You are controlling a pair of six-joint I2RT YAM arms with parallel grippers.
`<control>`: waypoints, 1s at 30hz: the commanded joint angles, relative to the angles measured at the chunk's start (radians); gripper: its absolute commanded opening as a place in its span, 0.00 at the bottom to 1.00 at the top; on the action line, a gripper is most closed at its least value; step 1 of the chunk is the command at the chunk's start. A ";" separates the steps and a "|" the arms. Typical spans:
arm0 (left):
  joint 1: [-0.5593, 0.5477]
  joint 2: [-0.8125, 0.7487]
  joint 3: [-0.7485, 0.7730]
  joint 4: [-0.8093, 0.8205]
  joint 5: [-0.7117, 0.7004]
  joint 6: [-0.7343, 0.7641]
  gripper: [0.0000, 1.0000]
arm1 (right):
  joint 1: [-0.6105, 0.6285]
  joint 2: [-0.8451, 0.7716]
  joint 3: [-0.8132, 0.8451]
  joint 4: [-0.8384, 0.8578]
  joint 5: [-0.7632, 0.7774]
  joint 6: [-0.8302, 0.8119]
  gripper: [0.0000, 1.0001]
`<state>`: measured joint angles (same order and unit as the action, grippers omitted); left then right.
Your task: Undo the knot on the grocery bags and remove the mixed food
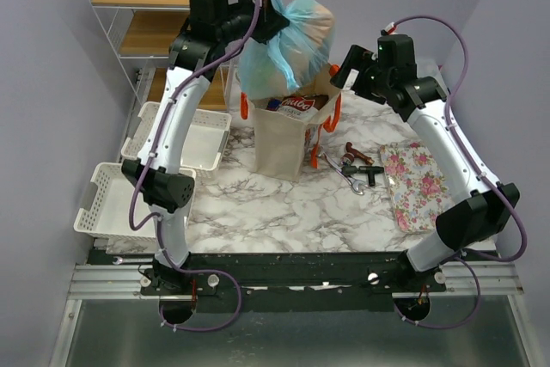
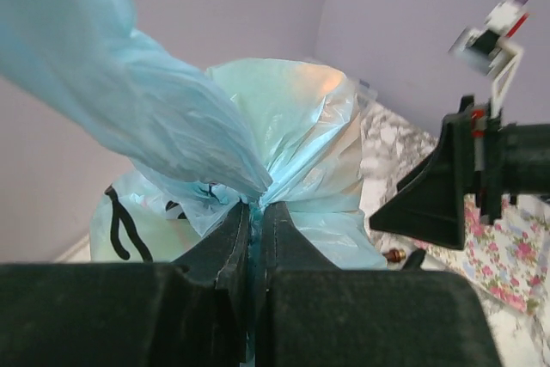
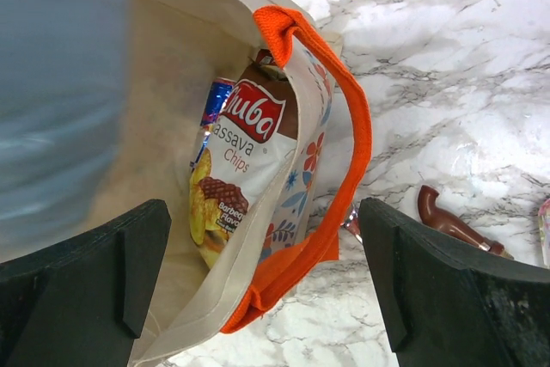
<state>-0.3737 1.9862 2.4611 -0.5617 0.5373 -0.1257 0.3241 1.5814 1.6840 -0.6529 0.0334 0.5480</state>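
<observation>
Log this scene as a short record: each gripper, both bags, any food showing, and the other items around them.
left gripper: shut on the gathered neck of the blue plastic bag
right gripper: open, beside the right rim of the canvas tote
blue plastic bag: bulging, bunched shut, held up over the tote
canvas tote: upright on the marble table, mouth open
food showing: cassava chips packet inside the tote
other items: metal tools, floral pad, white baskets

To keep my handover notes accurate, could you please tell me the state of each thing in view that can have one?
plastic bag, neck bunched shut, hanging over the canvas tote.
canvas tote, upright, mouth open.
chips packet, standing inside the tote.
left pincer, shut on the plastic bag.
right pincer, open beside the tote's right rim.
</observation>
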 commanded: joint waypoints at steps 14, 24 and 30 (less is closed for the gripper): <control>0.001 -0.607 -0.240 -0.143 0.288 0.173 0.00 | -0.002 -0.230 -0.164 0.148 -0.286 -0.278 0.99; -0.136 -1.025 -1.011 -0.340 0.268 0.557 0.00 | -0.002 -0.299 -0.242 0.063 -0.280 -0.255 0.99; -0.217 -1.049 -1.313 -0.147 0.213 0.499 0.00 | -0.002 -0.305 -0.235 0.052 -0.248 -0.236 0.99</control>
<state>-0.5392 0.9497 1.2915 -0.9134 0.7979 0.3473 0.3233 1.2903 1.4509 -0.5812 -0.2295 0.3031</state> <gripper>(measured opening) 0.045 0.989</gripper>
